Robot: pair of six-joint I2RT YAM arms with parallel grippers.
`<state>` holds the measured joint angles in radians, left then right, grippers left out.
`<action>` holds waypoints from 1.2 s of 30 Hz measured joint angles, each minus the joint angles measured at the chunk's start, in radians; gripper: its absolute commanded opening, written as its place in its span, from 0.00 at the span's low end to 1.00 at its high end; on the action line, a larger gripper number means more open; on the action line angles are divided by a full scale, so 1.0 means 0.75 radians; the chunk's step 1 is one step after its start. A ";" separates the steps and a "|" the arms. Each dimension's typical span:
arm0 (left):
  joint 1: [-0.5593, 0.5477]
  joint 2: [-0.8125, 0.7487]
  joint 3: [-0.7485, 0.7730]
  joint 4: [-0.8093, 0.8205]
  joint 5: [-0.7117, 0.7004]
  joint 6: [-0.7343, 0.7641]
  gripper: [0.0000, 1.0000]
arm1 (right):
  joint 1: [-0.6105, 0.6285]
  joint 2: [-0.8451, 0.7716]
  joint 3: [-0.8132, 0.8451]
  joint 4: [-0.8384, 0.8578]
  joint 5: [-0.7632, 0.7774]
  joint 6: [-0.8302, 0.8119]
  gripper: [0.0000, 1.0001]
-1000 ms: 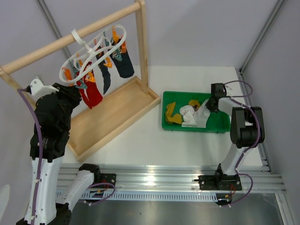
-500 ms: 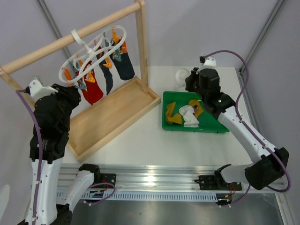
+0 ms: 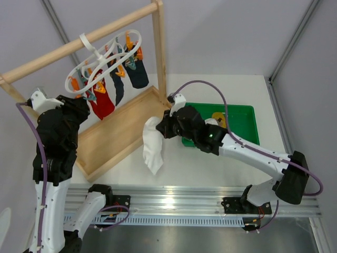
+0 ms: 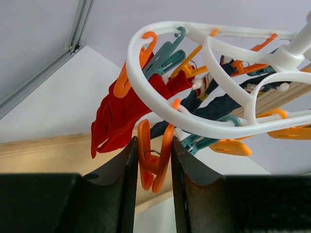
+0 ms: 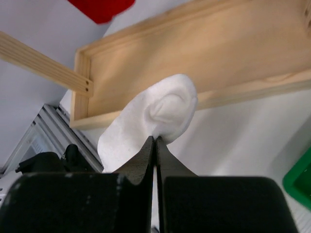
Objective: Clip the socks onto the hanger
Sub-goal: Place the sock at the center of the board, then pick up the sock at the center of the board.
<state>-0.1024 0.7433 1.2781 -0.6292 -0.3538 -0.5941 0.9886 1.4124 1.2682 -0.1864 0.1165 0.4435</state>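
The white looped hanger (image 3: pixel 86 41) hangs from the wooden rail, with red socks (image 3: pixel 102 108) and dark navy socks (image 3: pixel 138 74) clipped to it. In the left wrist view my left gripper (image 4: pixel 151 160) is shut on an orange clip peg (image 4: pixel 154 165) that hangs from the hanger's (image 4: pixel 133 73) rim. My right gripper (image 3: pixel 160 126) is shut on one white sock (image 3: pixel 152 146), which dangles over the table just in front of the rack's base; in the right wrist view the sock (image 5: pixel 163 109) is pinched at its fold. A yellow sock (image 3: pixel 218 117) shows in the green tray behind the right arm.
The tall wooden rack (image 3: pixel 158 47) with its tray base (image 3: pixel 126 132) stands at the left. The green tray (image 3: pixel 243 118) lies at the right, partly covered by my right arm. Aluminium rails (image 3: pixel 174 200) run along the near edge.
My right arm has lifted the white sock out of the green tray and swung left to the front of the rack's base. The left arm stays on the peg.
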 measured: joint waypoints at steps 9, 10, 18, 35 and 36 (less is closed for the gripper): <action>0.010 -0.006 -0.001 -0.001 0.013 0.000 0.01 | -0.027 0.200 -0.227 -0.035 0.139 0.360 0.30; 0.010 -0.006 -0.001 -0.001 0.015 0.000 0.01 | -0.048 0.236 -0.248 -0.055 0.153 0.385 0.50; 0.016 -0.005 -0.002 -0.001 0.028 0.001 0.01 | -0.098 0.279 -0.260 -0.195 0.279 0.254 0.72; 0.022 -0.005 -0.004 -0.001 0.049 0.001 0.01 | 0.100 0.517 0.110 -0.275 0.158 -0.401 0.70; 0.022 -0.004 -0.004 -0.001 0.049 0.001 0.01 | 0.102 0.548 0.110 -0.276 0.153 -0.414 0.70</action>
<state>-0.0860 0.7406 1.2751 -0.6300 -0.3172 -0.5934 1.0649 1.8233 1.3506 -0.3931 0.2314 0.1333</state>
